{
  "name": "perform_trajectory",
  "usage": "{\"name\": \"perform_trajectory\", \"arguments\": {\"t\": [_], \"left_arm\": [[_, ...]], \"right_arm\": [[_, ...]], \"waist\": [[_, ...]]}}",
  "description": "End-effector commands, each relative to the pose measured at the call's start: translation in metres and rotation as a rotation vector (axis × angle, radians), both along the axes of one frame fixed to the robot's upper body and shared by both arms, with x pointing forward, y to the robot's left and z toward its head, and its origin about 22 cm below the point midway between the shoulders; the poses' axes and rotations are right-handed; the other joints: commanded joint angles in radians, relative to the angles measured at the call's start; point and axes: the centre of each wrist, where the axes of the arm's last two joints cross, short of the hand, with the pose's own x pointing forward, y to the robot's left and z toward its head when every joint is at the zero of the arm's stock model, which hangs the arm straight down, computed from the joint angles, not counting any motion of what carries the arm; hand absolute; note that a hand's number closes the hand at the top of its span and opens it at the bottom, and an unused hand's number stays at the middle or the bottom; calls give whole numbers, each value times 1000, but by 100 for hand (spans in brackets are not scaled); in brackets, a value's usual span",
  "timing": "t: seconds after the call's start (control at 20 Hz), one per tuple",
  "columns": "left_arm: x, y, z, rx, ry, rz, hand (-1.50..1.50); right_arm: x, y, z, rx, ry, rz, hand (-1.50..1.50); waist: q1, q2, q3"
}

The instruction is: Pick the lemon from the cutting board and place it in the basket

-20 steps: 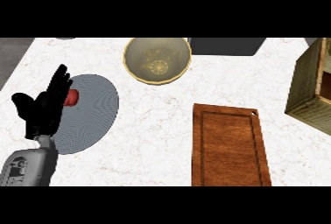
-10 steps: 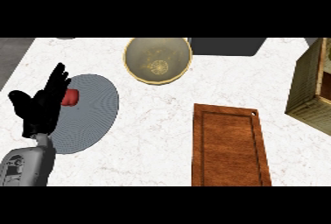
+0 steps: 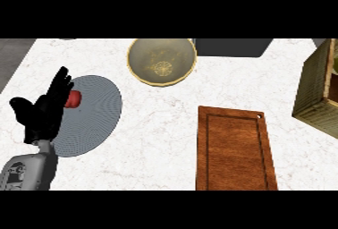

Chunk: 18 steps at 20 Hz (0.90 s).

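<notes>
the lemon (image 3: 162, 68) is not in sight; the basket seems to be the wooden box at the right, and the round yellowish bowl-like holder at the far side of the counter (image 3: 165, 129) is empty, so whether the placing is done can't be told. the cutting board (image 3: 234, 150) sits bare near the front right, with nothing on it. the bowl shows a round pattern on its bottom, spokes visible; no long axis of the lemon can be told. the left hand (image 3: 45, 112) rests at the left edge, fingers straight and up, holding nothing, over a grey plate (image 3: 99, 112) with a small red thing (image 3: 76, 98). the right hand is out of sight.
</notes>
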Motion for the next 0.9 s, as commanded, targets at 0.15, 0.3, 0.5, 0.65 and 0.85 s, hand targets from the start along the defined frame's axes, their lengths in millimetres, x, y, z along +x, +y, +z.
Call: {"name": "perform_trajectory", "arguments": {"t": [0.15,0.3,0.5,0.65,0.85], "left_arm": [[-2,-11,2,3,3,-3,0],[2,1,-12,1,2,4,0],[10,1,-4,1,6,4,0],[10,-9,-8,-9,11,24,0],[0,-2,-9,-7,14,-4,0]], "right_arm": [[1,5,-13,5,96,-115,150],[2,-2,12,35,95,-163,150],[-3,0,-14,149,-80,-103,-150],[-1,-5,8,269,-183,-107,-150],[-3,-11,23,407,-306,-131,-150]], "waist": [[4,0,0],[12,8,0],[-10,1,0],[-19,-3,0],[-9,-4,0]]}}
